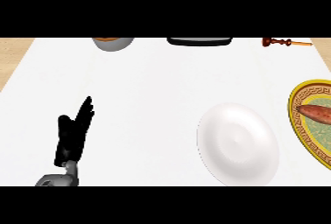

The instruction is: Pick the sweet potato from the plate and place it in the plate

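Head view puts the robot's black left hand (72,133) nearest, at the lower left. It rests with its fingers straight and pointing up, holding nothing, well apart from both plates. The right hand is out of sight.

Right of centre lies a plain white round plate (238,142), bare, so it is likely the destination. Near it, cut by the right edge, sits a yellow-rimmed patterned plate (293,109) with the reddish-brown sweet potato (315,113) lying on it, not yet picked. That side would suit the right hand, I judge.

Along the top edge stand a grey bowl (113,43), a black tray-like thing (199,41) and a wooden utensil (284,42), all out of the way.
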`<state>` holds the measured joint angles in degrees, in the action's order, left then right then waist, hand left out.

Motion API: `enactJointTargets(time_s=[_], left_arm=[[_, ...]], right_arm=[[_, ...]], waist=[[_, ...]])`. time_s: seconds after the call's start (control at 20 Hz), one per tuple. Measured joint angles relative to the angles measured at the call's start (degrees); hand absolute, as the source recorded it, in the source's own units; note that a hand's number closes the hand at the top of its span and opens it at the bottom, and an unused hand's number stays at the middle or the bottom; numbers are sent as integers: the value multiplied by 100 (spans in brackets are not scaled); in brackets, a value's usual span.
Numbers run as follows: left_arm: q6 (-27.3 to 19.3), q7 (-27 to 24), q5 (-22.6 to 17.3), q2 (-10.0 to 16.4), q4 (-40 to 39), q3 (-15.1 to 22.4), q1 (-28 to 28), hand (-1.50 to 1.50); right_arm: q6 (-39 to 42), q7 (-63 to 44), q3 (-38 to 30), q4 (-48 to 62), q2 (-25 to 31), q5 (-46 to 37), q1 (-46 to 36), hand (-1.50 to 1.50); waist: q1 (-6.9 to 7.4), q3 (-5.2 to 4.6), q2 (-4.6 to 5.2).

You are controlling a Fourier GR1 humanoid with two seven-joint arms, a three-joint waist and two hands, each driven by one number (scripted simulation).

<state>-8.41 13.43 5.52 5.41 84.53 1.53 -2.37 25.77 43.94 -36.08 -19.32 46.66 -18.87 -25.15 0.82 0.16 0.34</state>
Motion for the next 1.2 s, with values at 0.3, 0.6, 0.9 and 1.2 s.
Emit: enactJointTargets(time_s=[0.3, 0.6, 0.9, 1.2], left_arm=[[33, -31, 8, 39, 51, -59, 36, 0], [133, -15, -54, 73, 37, -116, 4, 0], [102, -41, -13, 9, -103, -113, -89, 0], [161, -54, -34, 29, -32, -116, -35, 0]], right_arm=[[-255, 151, 175, 245, 100, -22, 38, -150], [-531, 321, 261, 530, 162, -55, 5, -150], [-638, 437, 297, 743, 301, -49, 88, -150], [-727, 511, 271, 886, 482, -14, 178, -150]], waist=[[6, -1, -2], [39, 7, 12], [38, 11, 18], [65, 18, 28]])
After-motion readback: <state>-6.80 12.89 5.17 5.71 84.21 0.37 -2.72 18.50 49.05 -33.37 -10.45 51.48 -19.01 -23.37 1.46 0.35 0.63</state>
